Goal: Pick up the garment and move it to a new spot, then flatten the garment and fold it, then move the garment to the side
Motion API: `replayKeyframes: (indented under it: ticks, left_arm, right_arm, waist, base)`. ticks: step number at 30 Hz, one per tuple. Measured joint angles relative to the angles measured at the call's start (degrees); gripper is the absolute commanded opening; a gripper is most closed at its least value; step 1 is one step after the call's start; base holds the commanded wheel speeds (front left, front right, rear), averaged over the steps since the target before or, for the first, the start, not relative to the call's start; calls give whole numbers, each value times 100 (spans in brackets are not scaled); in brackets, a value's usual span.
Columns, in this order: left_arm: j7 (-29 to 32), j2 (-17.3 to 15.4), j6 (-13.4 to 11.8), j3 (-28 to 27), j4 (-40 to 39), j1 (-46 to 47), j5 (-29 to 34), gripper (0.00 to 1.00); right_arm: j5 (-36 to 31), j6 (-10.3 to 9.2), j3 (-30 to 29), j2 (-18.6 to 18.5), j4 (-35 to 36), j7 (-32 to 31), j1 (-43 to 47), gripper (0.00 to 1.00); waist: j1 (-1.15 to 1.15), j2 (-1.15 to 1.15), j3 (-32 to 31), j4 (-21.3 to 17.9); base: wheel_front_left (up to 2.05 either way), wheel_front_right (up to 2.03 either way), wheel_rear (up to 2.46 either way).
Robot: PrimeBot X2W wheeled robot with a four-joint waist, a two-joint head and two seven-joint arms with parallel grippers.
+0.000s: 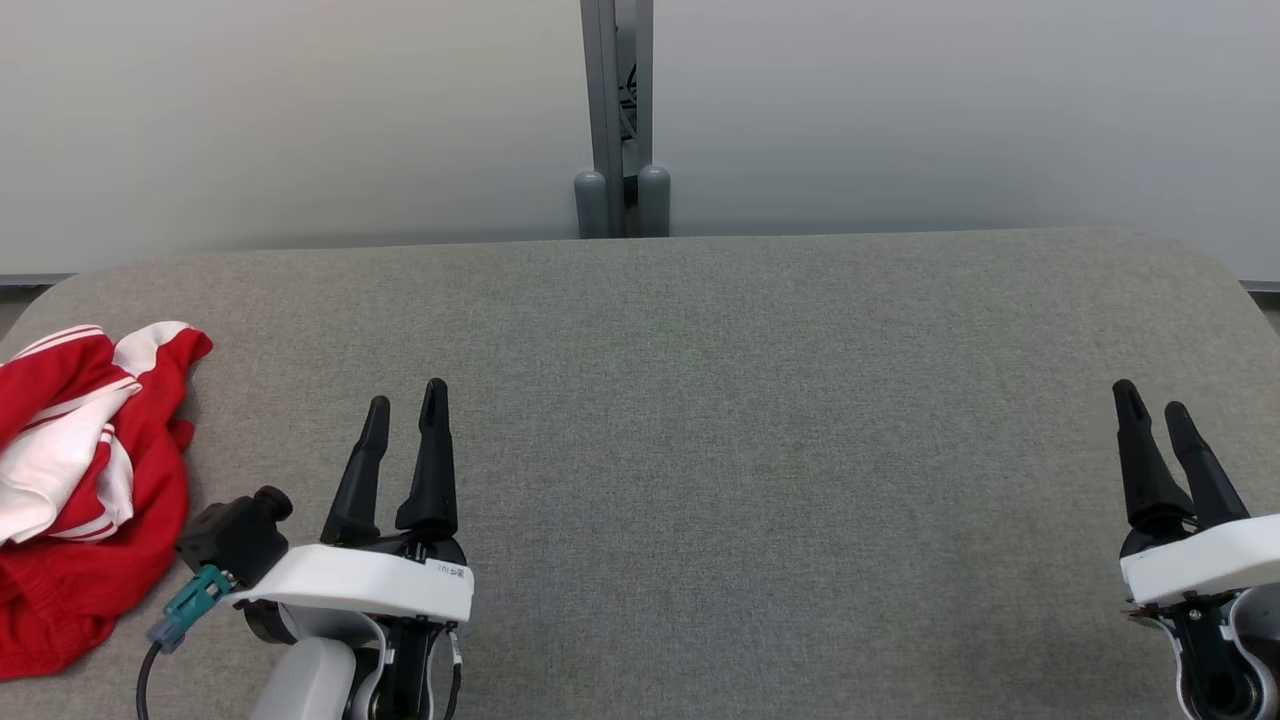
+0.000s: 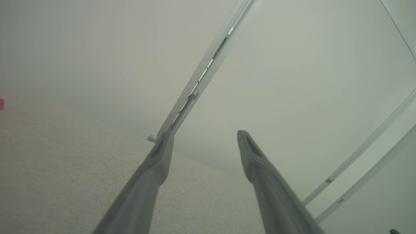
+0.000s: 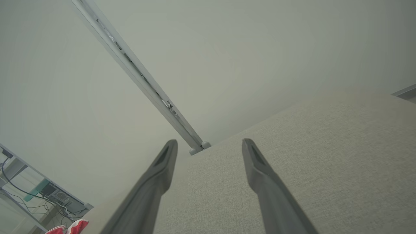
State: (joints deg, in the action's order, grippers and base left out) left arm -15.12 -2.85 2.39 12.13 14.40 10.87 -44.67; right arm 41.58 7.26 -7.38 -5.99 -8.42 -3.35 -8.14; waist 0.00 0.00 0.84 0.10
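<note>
Left hand (image 1: pixel 407 395) and right hand (image 1: pixel 1147 397) both open, empty; garment (image 1: pixel 80 490) bunched at left end of table (image 1: pixel 700 400), where a shallow pinch may snag one layer or push it off.

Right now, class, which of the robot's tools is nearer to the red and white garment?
Left. The left tool is just right of the garment; the right tool is far across the table.

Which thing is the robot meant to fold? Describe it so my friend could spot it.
Take the wide grey fabric-covered table before the pale wall. At its left end, beside the left gripper, lies a crumpled red garment with white stripes. It is the one bright, soft heap on that plain grey surface.
</note>
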Motion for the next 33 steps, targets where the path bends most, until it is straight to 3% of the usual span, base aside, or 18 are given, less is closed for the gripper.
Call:
replayKeyframes:
  ticks: [13,33]
  left_arm:
    - [170,-107,-283,74,197,26,996,100]
    - [515,-182,-583,-43,112,-9,1841,100]
  right_arm:
    - [-1361,1,393,36,-30,439,50,100]
    - [-2428,7,798,179,-146,804,156,100]
  waist:
    - [0,0,15,11]
    - [0,0,-9,-3]
  base:
    - [0,0,0]
    - [0,0,0]
